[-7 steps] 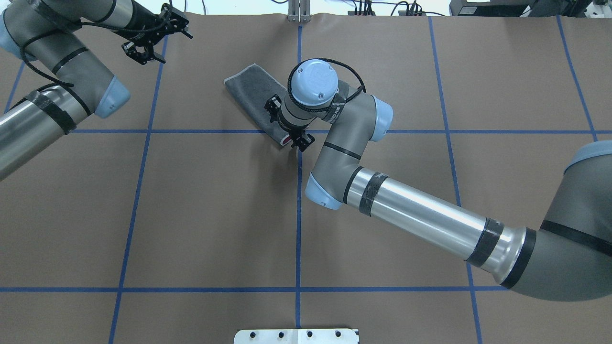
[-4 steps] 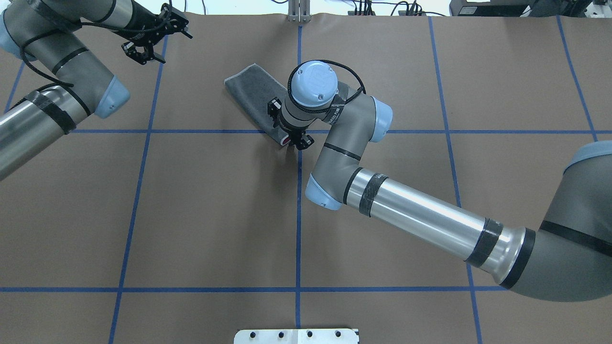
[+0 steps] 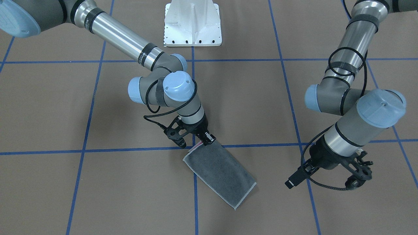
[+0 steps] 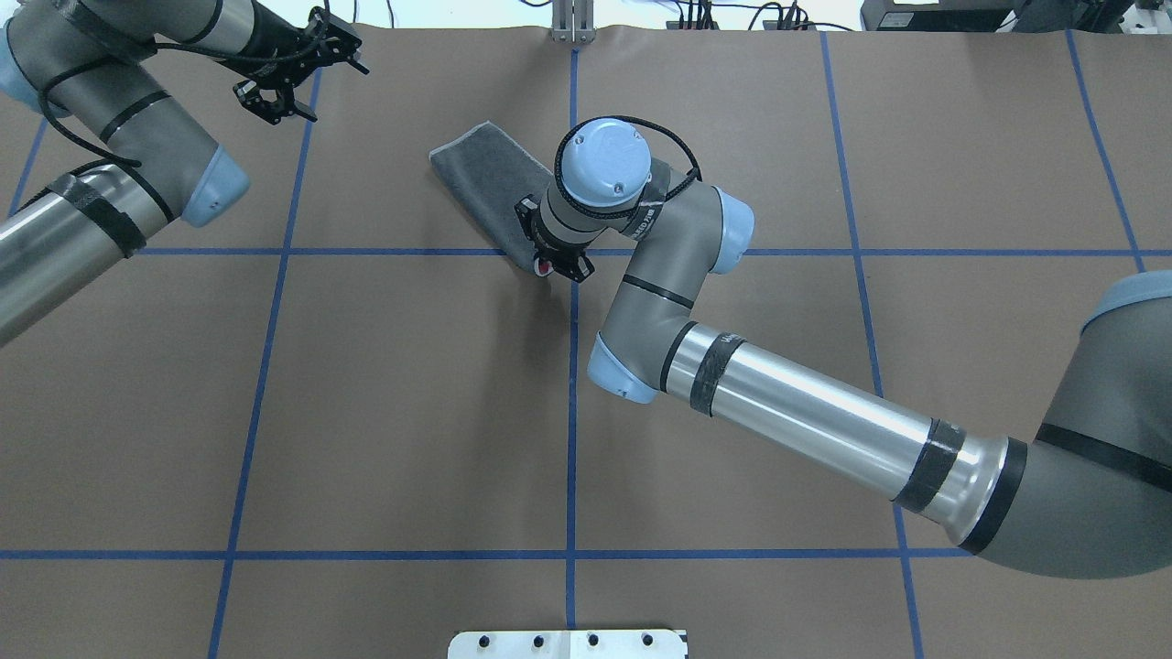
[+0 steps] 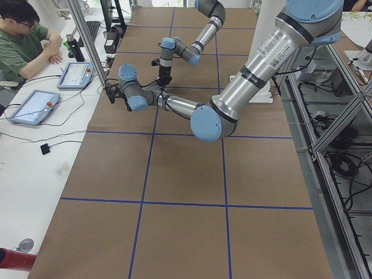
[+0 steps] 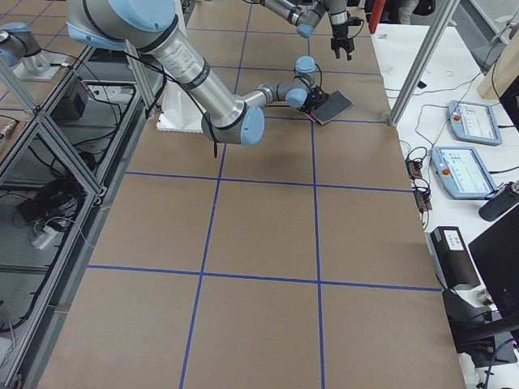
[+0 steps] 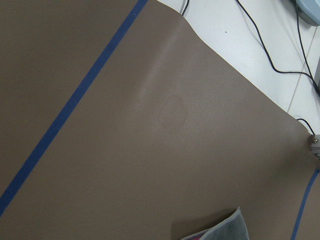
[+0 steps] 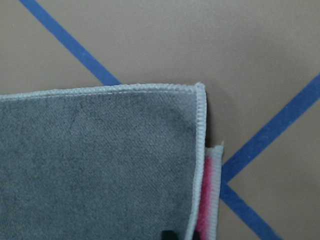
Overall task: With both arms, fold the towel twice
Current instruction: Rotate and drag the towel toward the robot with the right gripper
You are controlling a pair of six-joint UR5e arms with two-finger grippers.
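Right gripper [image 3: 207, 139]: jaws narrow, set down on the near short end of the towel [image 3: 222, 171]; a firm pinch cannot be confirmed. The towel lies mid-table [image 3: 98, 195], apparently folded once, grey face up. Its long axis runs diagonally away toward the robot's left. Left gripper [image 4: 277, 105] is spread wide, well apart, so the right arm is nearer.

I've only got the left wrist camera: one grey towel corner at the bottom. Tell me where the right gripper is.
Observer: The right gripper is down at the corner of the towel nearest the robot's base.
Operator: Report the fold.
Observer: Folded once, dark grey up; a pink layer peeks out at that corner.
Operator: Place my left gripper.
Observer: The left gripper hangs apart from the towel, to the robot's left of its far end.
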